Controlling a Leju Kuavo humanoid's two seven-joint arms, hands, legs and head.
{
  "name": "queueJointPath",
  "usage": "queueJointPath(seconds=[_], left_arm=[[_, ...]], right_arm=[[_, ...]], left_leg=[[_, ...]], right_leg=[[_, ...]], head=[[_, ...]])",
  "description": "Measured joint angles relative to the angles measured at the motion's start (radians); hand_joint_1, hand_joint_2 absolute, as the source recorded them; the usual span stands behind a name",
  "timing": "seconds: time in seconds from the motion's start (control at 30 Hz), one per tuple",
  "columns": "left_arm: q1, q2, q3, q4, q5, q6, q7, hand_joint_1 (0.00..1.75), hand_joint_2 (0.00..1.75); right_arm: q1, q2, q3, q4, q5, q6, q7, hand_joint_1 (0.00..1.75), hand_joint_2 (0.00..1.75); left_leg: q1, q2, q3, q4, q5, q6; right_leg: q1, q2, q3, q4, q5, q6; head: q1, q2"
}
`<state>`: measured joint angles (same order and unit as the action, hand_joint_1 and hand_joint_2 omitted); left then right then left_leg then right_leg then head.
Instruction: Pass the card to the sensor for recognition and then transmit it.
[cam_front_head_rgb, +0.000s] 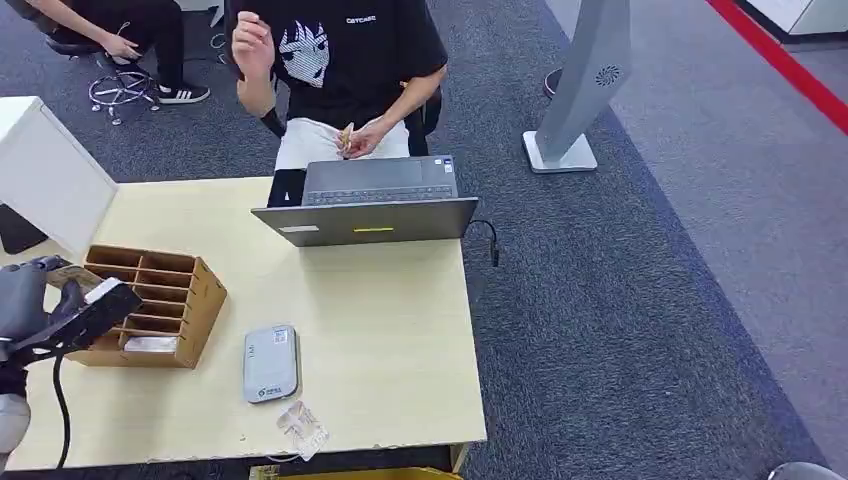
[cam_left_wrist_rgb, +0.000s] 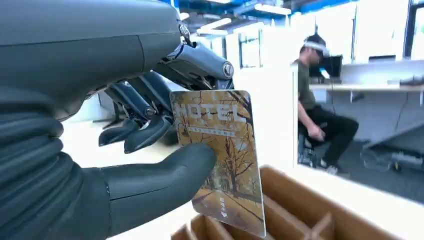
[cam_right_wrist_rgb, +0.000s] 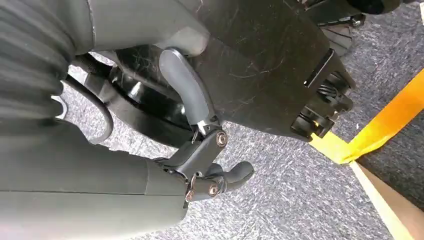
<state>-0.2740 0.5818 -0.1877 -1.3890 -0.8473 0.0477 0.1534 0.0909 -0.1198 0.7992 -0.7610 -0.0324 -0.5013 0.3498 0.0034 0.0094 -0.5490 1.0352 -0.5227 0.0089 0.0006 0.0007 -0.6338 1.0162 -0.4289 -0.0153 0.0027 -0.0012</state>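
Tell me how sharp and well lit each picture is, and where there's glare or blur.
Head view: even light, sharp on the table and card reader, soft shadows. Left wrist view: the card in the left hand is sharp and its word HOTEL is readable, while the windows behind are washed out by glare. Right wrist view: dim, the right hand is soft up close, the carpet is clearer.

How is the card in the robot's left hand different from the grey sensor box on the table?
The card is held upright in the left hand above the wooden organizer; the sensor lies flat on the table. The card shows an autumn-tree picture with "HOTEL"; the sensor is plain grey with small labels. Both are rectangular.
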Motion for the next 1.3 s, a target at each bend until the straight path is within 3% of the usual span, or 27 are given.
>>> queueJointPath(seconds=[0.3,0.5,0.77,1.1,1.13,1.17,1.3], left_arm=[[-0.016,0.016,0.044,-0.027,-0.028,0.01,0.003,1.75,1.75],[-0.03,0.051,0.07,-0.029,-0.096,0.023,0.034,1.75,1.75],[-0.075,0.078,0.086,-0.029,-0.106,0.019,0.042,1.75,1.75],[-0.097,0.08,0.087,-0.029,-0.117,0.012,0.042,1.75,1.75],[-0.097,0.08,0.087,-0.029,-0.117,0.013,0.042,0.09,1.75],[-0.097,0.08,0.087,-0.029,-0.112,0.014,0.042,0.0,1.75],[-0.097,0.07,0.09,-0.029,-0.069,0.024,0.04,0.0,1.75]], right_arm=[[0.003,-0.002,0.0,-0.003,0.0,-0.003,0.0,0.0,1.75],[0.005,-0.003,0.0,-0.005,0.019,-0.011,0.004,0.0,1.75],[0.006,-0.005,0.0,-0.005,0.019,-0.017,0.005,0.0,1.75],[0.007,-0.005,-0.001,-0.005,0.018,-0.011,-0.004,0.0,1.75],[0.007,-0.005,-0.002,-0.005,0.018,-0.01,-0.005,0.0,1.75],[0.007,-0.005,-0.002,-0.005,0.018,-0.01,-0.006,0.0,1.75],[0.008,-0.005,-0.002,-0.005,0.018,-0.01,-0.009,0.0,1.75]], left_leg=[[0.0,0.0,0.0,0.0,0.0,0.0],[0.0,0.001,0.0,0.0,0.0,0.0],[0.0,0.001,0.0,0.0,0.0,0.0],[0.0,0.002,0.0,0.0,0.0,0.0],[0.0,0.002,0.0,0.0,0.0,0.0],[0.0,0.003,0.0,0.0,0.0,0.0],[0.0,0.002,0.0,0.0,0.0,0.0]], right_leg=[[0.0,0.0,0.0,0.0,0.0,0.0],[0.0,0.001,0.0,0.0,0.0,0.0],[0.0,0.001,0.0,0.0,0.0,0.0],[0.0,0.002,0.0,0.0,0.0,0.0],[0.0,0.003,0.0,0.0,0.0,0.0],[0.0,0.003,0.0,0.0,0.0,0.0],[0.0,0.002,0.0,0.0,0.0,0.0]], head=[[0.0,0.0],[0.0,0.0],[0.0,0.0],[0.0,0.0],[0.0,0.0],[0.0,0.0],[0.001,0.0]])
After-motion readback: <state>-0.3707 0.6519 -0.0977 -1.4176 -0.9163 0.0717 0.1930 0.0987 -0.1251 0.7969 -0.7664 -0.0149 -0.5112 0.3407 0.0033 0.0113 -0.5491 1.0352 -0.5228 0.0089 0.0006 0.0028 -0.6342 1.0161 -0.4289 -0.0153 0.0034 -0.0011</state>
